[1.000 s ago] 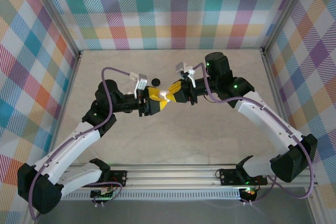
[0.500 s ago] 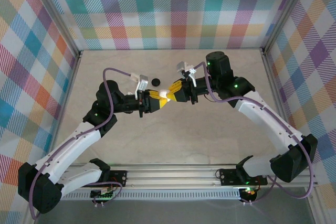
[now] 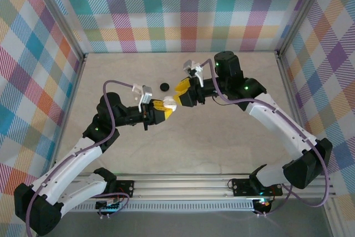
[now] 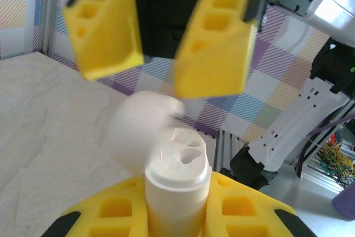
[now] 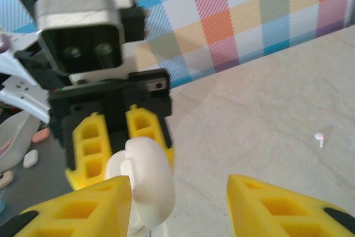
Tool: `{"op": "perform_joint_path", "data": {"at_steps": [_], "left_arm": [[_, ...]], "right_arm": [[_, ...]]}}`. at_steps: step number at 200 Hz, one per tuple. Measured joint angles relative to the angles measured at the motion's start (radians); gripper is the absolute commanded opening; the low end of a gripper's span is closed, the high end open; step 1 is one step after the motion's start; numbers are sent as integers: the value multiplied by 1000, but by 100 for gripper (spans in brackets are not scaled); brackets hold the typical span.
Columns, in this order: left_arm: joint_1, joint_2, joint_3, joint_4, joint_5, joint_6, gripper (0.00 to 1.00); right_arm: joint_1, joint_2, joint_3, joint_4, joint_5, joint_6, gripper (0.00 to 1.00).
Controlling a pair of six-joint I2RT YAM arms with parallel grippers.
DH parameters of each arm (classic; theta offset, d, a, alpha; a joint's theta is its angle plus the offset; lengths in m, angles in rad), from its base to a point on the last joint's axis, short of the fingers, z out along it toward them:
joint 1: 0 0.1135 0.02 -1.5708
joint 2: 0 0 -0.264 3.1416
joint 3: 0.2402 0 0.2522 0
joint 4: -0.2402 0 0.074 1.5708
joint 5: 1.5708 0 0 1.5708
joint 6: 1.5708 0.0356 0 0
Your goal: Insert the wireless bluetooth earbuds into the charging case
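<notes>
Open charging case (image 4: 176, 177) — in left tool (image 3: 165, 107)

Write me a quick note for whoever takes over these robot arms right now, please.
Left gripper: shut on the charging case.
Right gripper: open, empty, close beside the case.
Done: case gripped; its lid is flipped open, and the wells look empty.
Left: pick up each earbud and seat it in a well.
</notes>
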Motion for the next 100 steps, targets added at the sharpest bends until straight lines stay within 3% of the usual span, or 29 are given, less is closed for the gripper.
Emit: {"op": "perform_joint_path", "data": {"at_steps": [58,100], "left_arm": [[0,-7,-19,-5,-10,30,0],[0,-42,-53,-34,-82,54,0]], "right_arm": [[-1,55,15,-11,22,66,49],[-8,66,65,-56,60,123,52]]}}
